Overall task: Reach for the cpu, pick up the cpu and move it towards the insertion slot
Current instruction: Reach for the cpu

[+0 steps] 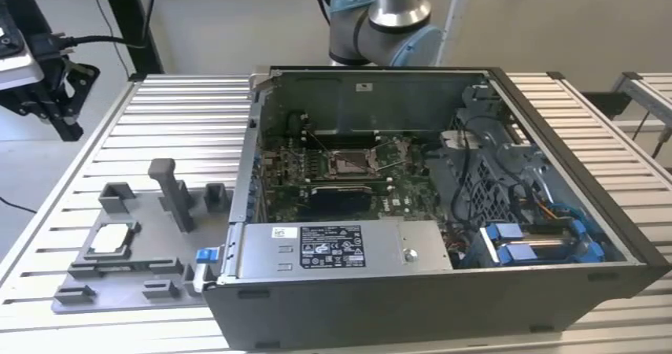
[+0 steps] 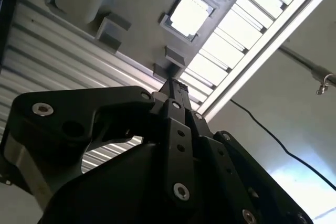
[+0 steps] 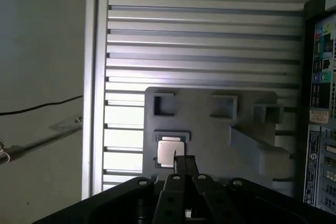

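Laid out on a slatted metal table (image 1: 179,110)

Toward the exterior view's right: open computer case (image 1: 588,236) lying on its side, motherboard (image 1: 282,182) exposed

Behind the case: base of the arm (image 1: 391,23)

On the exterior view's left, just beside the case: grey holder plate (image 1: 105,279) with one upright post (image 1: 168,189)

Claw (image 3: 184,160) hanging above the table near the plate's edge, as seen in both wrist views. Touching nothing. Fingers (image 3: 180,165) look pressed together, nothing gripped

On the motherboard: insertion slot (image 1: 350,162), square with a shiny frame, nothing seated in it as far as can be told

Cpu (image 1: 112,239) lying flat in a square pocket of the holder plate, silvery top up, well apart from the slot. In the first wrist view sits just past the claw tips (image 3: 168,151)

Step judged in hand: the reach, with no contact yet and pick-up not done. Probably calls for spreading the claw enough to span the chip, squaring up over the pocket, and lowering without knocking the pocket walls
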`<state>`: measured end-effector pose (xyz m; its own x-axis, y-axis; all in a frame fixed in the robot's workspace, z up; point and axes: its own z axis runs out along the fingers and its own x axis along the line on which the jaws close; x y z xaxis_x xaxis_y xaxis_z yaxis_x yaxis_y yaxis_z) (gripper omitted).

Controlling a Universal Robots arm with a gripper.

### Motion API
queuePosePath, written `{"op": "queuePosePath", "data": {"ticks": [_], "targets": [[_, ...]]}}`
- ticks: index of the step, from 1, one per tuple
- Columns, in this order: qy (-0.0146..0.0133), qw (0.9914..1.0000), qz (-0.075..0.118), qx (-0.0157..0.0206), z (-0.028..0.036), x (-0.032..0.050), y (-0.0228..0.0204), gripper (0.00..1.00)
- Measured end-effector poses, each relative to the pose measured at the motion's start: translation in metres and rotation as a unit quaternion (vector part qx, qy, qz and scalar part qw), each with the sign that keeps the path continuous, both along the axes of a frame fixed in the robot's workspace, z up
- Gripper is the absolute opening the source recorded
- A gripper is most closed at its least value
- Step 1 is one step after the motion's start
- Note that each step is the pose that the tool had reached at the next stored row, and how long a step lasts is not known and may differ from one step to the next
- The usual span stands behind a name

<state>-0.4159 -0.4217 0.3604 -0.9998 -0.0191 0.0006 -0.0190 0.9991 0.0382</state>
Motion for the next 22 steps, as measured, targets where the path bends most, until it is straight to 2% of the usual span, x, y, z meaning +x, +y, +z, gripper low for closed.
{"op": "queuePosePath", "data": {"ticks": [8, 14, 15, 22], "targets": [[0.0, 1.0, 0.0, 0.0005, 0.0001, -0.006, -0.0004, 0.0], [0.0, 1.0, 0.0, 0.0005, 0.0001, -0.0061, -0.0003, 0.0], [-0.0001, 1.0, 0.0, 0.0005, 0.0001, -0.0061, -0.0003, 1.0], [0.0, 1.0, 0.0, 0.0005, 0.0001, -0.0063, -0.0003, 1.0]]}}
